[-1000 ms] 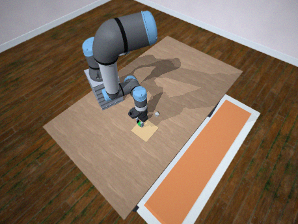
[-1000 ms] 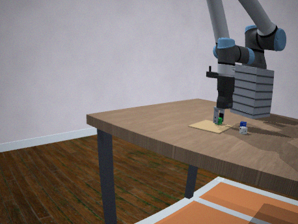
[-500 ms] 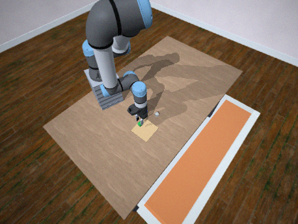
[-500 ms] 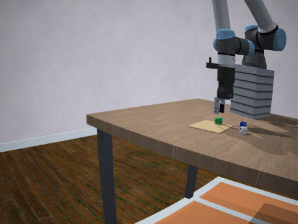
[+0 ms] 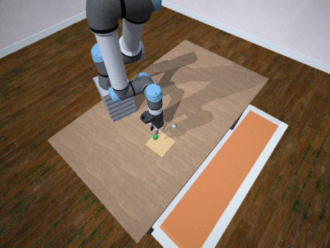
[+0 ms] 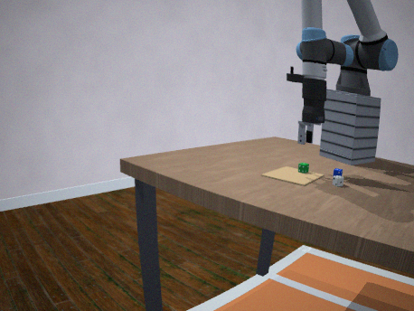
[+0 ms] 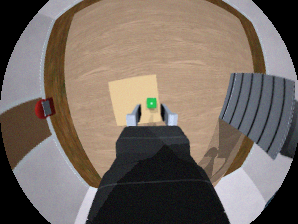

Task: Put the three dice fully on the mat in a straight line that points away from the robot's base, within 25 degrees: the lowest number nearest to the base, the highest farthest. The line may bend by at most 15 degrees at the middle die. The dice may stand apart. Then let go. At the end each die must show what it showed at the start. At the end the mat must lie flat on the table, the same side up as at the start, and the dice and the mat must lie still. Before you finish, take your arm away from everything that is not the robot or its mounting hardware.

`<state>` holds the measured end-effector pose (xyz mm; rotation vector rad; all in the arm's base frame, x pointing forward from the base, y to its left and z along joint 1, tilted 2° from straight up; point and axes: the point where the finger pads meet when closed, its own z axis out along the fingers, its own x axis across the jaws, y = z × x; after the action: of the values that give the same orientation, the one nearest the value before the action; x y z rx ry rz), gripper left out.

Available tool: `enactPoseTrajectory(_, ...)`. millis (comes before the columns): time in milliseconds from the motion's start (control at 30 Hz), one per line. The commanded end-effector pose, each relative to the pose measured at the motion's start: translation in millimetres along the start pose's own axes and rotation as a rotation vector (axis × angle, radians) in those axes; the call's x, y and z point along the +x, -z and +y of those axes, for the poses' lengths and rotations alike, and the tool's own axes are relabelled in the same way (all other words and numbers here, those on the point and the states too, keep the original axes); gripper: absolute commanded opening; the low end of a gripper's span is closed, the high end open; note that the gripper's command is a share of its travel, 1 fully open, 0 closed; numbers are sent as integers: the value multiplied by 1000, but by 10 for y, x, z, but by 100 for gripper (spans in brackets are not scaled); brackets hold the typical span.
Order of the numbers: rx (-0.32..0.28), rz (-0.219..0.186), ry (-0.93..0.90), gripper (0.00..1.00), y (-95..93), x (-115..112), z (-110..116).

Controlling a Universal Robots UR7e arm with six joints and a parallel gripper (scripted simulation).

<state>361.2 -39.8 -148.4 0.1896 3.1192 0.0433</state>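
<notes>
Wooden table (image 5: 108, 162) (image 6: 203, 181) (image 7: 150, 40) carries the mat (image 5: 161, 145) (image 6: 289, 176) (image 7: 131, 97); in the top view, green die (image 5: 155, 137) (image 6: 303, 167) (image 7: 151, 103) lies on it, white die (image 5: 174, 126) (image 6: 338, 181) beside it. Exterior view: blue die (image 6: 338, 172) also is beside the mat, gripper (image 5: 154, 130) (image 6: 305, 137) (image 7: 150, 109) above the table. Wrist view: its fingers are apart, holding nothing.

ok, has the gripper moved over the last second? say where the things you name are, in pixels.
Yes, up: in the exterior view the open gripper (image 5: 154, 130) (image 6: 305, 137) (image 7: 150, 109) now hangs well above the green die (image 5: 155, 137) (image 6: 303, 167) (image 7: 151, 103).
</notes>
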Motion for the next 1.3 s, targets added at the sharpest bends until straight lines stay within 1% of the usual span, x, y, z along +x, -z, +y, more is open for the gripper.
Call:
enactPoseTrajectory(0, -3, 7, -1, 79, 68, 31, 7)
enactPoseTrajectory(167, -2, 5, -1, 79, 79, 19, 4)
enactPoseTrajectory(200, -2, 5, -1, 100, 80, 18, 3)
enactPoseTrajectory(1267, -2, 4, -24, 100, 74, 4, 21)
